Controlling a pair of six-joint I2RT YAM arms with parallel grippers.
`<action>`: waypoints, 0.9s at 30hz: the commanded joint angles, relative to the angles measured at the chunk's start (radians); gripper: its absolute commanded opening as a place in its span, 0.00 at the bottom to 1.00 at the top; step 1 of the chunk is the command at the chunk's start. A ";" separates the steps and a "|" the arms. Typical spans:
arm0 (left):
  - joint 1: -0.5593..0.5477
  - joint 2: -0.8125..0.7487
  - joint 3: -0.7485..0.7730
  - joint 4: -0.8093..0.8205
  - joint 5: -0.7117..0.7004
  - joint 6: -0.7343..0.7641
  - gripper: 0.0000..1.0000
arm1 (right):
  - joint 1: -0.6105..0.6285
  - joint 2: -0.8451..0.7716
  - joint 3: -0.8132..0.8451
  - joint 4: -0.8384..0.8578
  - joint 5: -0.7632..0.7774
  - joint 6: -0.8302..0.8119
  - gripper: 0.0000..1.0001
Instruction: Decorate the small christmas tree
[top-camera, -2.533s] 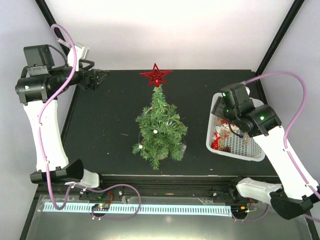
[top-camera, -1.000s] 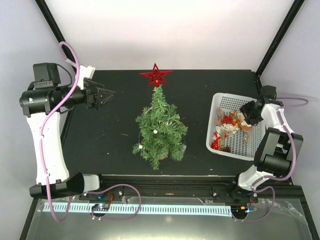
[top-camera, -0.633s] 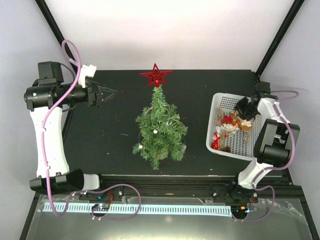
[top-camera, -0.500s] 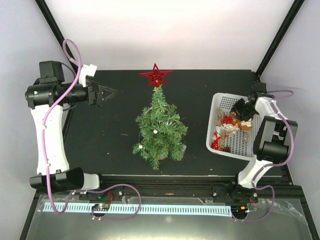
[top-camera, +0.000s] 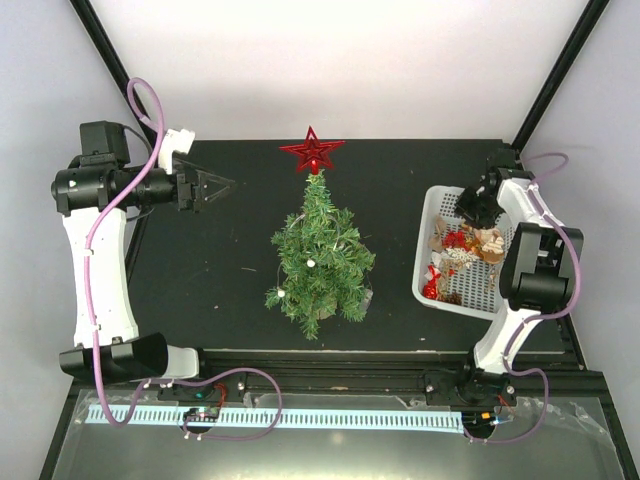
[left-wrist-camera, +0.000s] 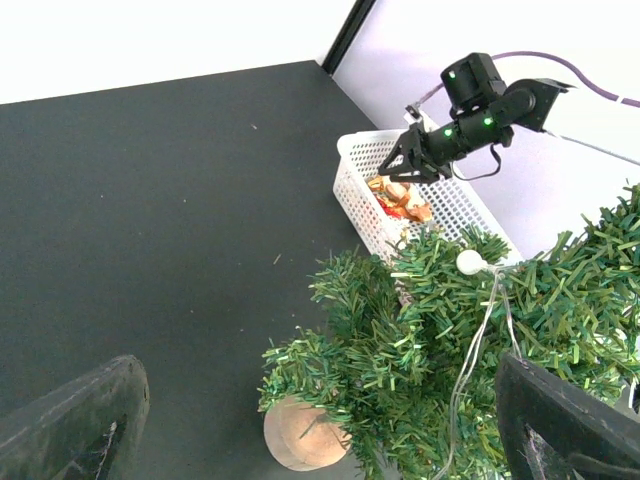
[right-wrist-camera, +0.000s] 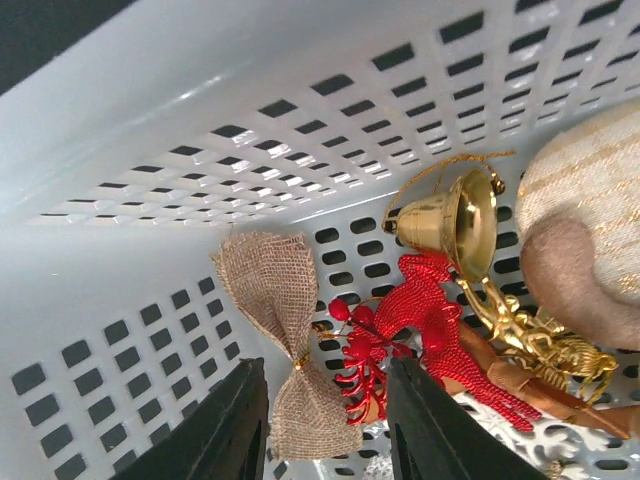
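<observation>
Right pincer (right-wrist-camera: 325, 400) spread empty, newly swung into white basket (right-wrist-camera: 150, 130), burlap bow (right-wrist-camera: 275, 300) just ahead, ready for picking.

Red star (top-camera: 313, 152) atop small christmas tree (top-camera: 318, 262); right hand (top-camera: 472, 205) over white basket (top-camera: 424, 250).

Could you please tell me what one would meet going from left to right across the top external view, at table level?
left end effector → small christmas tree → white basket
</observation>
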 joint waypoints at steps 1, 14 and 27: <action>0.002 -0.002 0.011 -0.030 0.007 0.036 0.94 | 0.011 0.019 0.015 -0.037 0.135 -0.101 0.35; -0.004 0.005 0.012 -0.014 0.015 0.026 0.97 | 0.048 0.021 -0.032 -0.015 0.148 -0.148 0.35; -0.007 -0.007 -0.008 -0.018 0.016 0.032 0.97 | 0.081 0.081 -0.021 -0.019 0.142 -0.165 0.36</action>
